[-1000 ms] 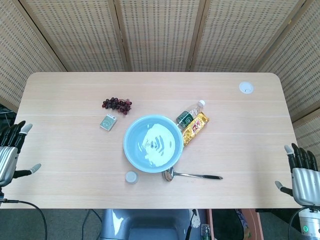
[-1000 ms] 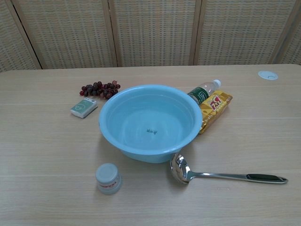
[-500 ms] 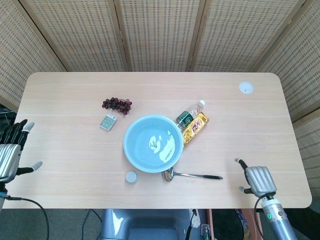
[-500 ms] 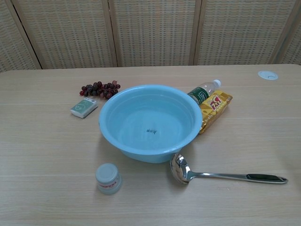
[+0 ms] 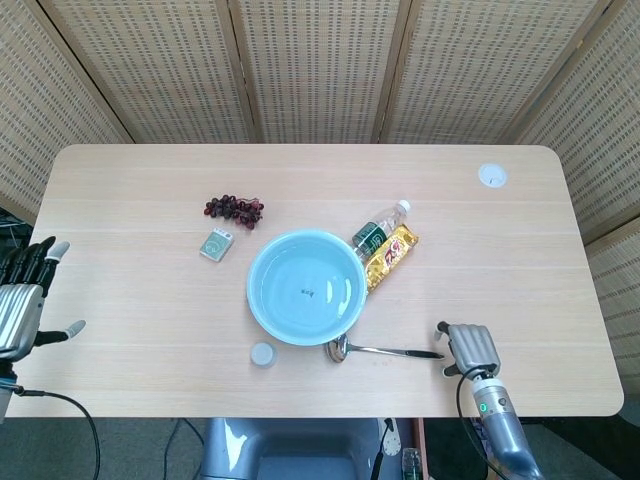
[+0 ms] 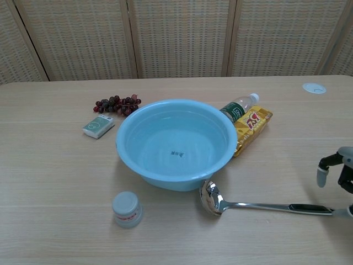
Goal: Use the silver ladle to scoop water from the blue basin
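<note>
The blue basin (image 5: 305,288) (image 6: 175,142) holds water and sits mid-table. The silver ladle (image 5: 385,351) (image 6: 259,205) lies flat just in front of it, bowl by the basin's rim, dark handle tip pointing right. My right hand (image 5: 470,349) (image 6: 337,168) hovers at the handle's end, fingers apart, holding nothing. At the table's left edge my left hand (image 5: 22,300) is open, far from everything; the chest view does not show it.
A water bottle (image 5: 380,229) and a yellow snack packet (image 5: 390,257) lie right of the basin. Grapes (image 5: 234,208) and a small green box (image 5: 216,244) lie behind left. A small capped jar (image 5: 263,354) stands in front left. A white disc (image 5: 491,176) marks the far right.
My right hand has swept in from the table's right edge to the ladle's handle end and now shows in the chest view. The water's ripples have settled. The left hand stayed put.
</note>
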Tool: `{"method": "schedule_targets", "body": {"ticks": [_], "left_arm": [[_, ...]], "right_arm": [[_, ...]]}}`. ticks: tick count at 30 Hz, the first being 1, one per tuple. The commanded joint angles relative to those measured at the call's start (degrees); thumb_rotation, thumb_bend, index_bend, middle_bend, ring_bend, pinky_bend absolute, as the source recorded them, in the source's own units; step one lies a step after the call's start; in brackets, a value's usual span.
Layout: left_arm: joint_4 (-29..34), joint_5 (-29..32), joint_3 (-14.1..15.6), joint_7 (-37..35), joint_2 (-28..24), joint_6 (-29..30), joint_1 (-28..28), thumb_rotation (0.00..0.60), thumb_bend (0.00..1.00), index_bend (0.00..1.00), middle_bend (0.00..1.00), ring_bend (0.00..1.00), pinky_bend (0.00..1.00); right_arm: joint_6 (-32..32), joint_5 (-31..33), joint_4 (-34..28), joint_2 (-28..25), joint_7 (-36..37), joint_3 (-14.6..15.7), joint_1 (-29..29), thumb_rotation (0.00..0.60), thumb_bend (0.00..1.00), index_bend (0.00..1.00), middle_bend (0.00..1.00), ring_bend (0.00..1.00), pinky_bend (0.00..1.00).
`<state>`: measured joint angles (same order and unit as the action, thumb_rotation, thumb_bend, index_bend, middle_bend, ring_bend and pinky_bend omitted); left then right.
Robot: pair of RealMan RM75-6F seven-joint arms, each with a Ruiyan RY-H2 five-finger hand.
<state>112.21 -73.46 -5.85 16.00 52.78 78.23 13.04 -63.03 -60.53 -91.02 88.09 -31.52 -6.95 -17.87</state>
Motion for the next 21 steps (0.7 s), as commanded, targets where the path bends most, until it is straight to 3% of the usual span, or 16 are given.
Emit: {"method": "schedule_targets", "body": {"ticks": [1, 11, 21], "left_arm": [[-0.1, 0.4, -0.1, 0.2, 0.0, -0.2, 0.2, 0.6, 0.0, 0.0, 0.0, 0.0, 0.0], [-0.1, 1.7, -0.4, 0.4, 0.0, -0.9, 0.6, 0.6, 0.0, 0.0, 0.0, 0.0, 0.0], [0.0, 1.6, -0.4, 0.3, 0.0, -0.9, 0.6, 0.6, 0.0, 0.0, 0.0, 0.0, 0.0]], "right_arm": [[-2.6, 3.2, 1.7, 4.7, -4.8, -1.1, -1.6, 0.6, 0.22, 0.45, 0.92, 0.96, 1.0], [-4.8, 6.4, 2.2, 9.9, -9.7, -1.1, -3.7, 0.6, 0.24, 0.45, 0.92, 0.96, 1.0], [-5.5, 6.9, 2.5, 11.7, -10.7, 0.2, -4.3, 0.6, 0.28, 0.45, 0.92, 0.96, 1.0]]}}
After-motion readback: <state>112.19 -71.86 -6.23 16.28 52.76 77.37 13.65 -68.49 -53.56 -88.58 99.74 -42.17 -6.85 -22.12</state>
